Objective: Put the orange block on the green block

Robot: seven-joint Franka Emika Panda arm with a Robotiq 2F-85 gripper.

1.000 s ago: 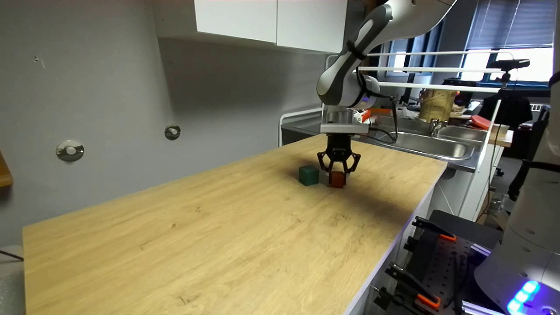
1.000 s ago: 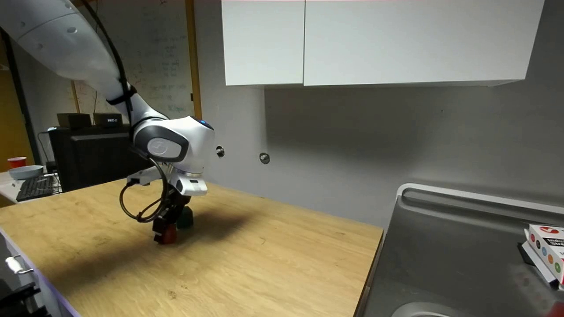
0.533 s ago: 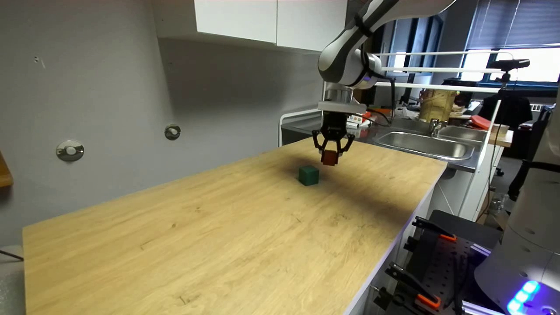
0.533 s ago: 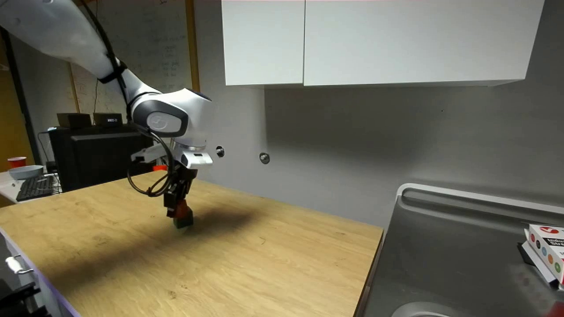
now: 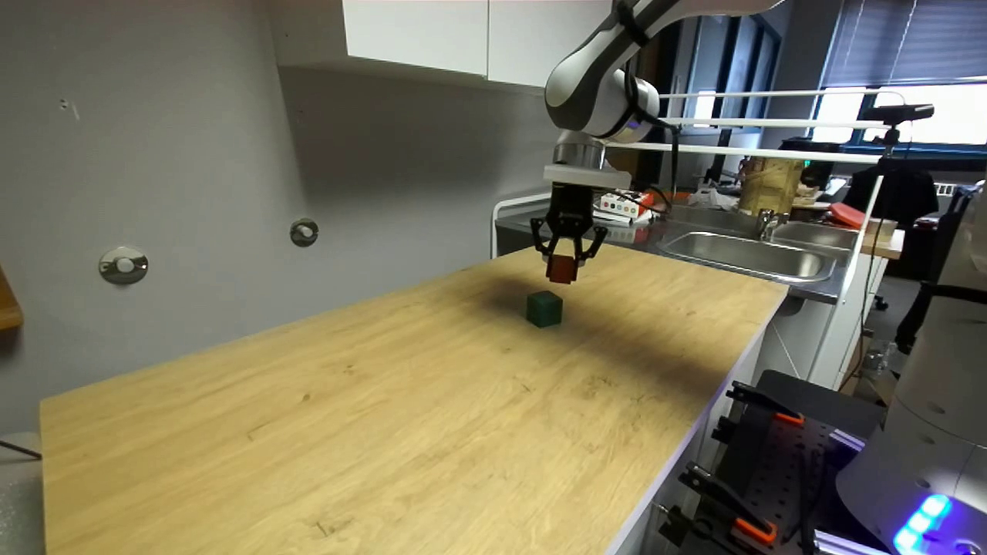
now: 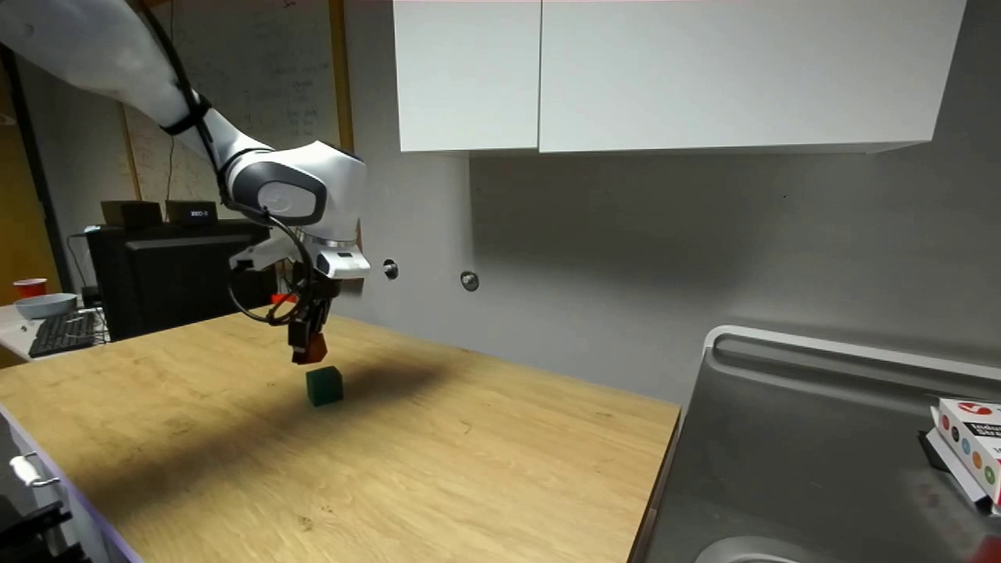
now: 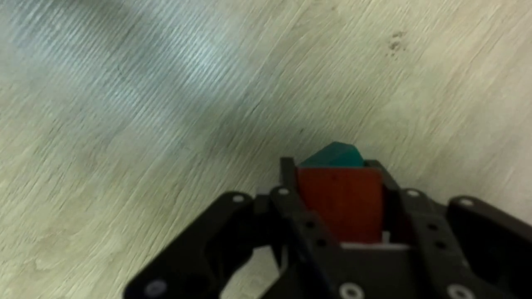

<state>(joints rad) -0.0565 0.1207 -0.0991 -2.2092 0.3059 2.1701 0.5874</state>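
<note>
My fingers, closed on the orange block, had lifted it, just right of centre in an exterior view, nearly over the green block, so aligning and lowering seemed next.

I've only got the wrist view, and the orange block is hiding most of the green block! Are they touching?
Observer: No. In both exterior views, a gap shows between the orange block and the green block.
Operator: Phew! Is the green one tilted?
Observer: No, both exterior views show it sitting flat on the table.
Operator: So do I just go straight down now?
Observer: Maybe shift sideways first. In both exterior views, the orange block hangs off to one side of the green block, not squarely above it.
</note>
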